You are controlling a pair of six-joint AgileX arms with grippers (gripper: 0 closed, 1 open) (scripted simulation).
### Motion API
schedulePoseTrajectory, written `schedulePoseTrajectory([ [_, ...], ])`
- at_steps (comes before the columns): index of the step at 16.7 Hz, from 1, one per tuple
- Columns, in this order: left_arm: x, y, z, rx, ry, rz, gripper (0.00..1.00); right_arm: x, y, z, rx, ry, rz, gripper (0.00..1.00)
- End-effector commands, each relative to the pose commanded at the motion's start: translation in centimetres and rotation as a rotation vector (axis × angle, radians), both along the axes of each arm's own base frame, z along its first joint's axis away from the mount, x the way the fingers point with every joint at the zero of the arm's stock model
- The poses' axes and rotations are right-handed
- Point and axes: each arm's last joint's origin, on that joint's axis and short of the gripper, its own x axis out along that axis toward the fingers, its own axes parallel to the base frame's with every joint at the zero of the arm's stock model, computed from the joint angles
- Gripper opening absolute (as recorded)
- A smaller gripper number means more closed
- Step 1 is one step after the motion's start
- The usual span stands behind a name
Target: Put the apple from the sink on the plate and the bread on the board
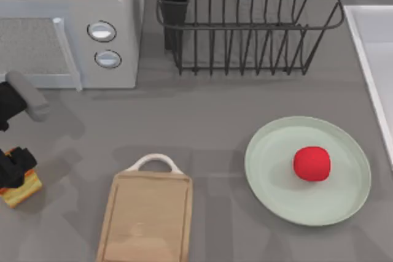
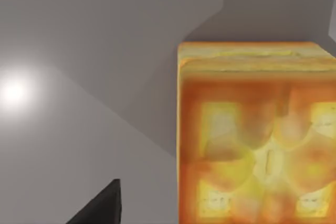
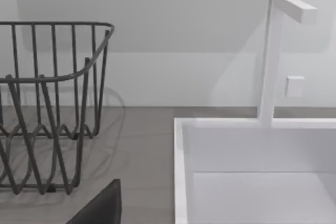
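Top view: apple [image 1: 312, 164] sits on plate [image 1: 270, 179], lower right. Board [image 1: 146, 216] bottom centre, bare. Left gripper [image 1: 13, 170] at left edge, not yet clamped on bread [image 1: 23, 189].
Left wrist: bread [image 2: 257, 135] close-up.
Right wrist: sink [image 3: 181, 171], rack [image 3: 50, 103]; right gripper's fingers — can't tell.

red apple [image 1: 312, 164] sits on the mint plate [image 1: 270, 170] – right of the wooden board [image 1: 146, 216]; bread [image 1: 21, 189] at the table's left edge; sink [image 1: 368, 47] far right.
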Motion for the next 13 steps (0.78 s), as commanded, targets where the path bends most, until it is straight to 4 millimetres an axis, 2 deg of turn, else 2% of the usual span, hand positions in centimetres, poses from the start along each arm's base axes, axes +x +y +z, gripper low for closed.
schedulePoseTrajectory([
  [2, -0.1, 0.0, -0.1, 0.000, -0.001, 0.000, 1.00, 0.0, 0.0, 0.0, 0.000, 0.000, 0.000, 1.00],
  [4, 0.0, 0.0, -1.2, 0.000, 0.006, 0.000, 1.00, 0.0, 0.0, 0.0, 0.000, 0.000, 0.000, 1.00],
  [10, 0.1, 0.0, -6.5, 0.000, -0.005, 0.000, 1.00, 0.0, 0.0, 0.0, 0.000, 0.000, 0.000, 1.00],
  [13, 0.0, 0.0, -7.0, 0.000, 0.000, 0.000, 1.00, 0.0, 0.0, 0.0, 0.000, 0.000, 0.000, 1.00],
])
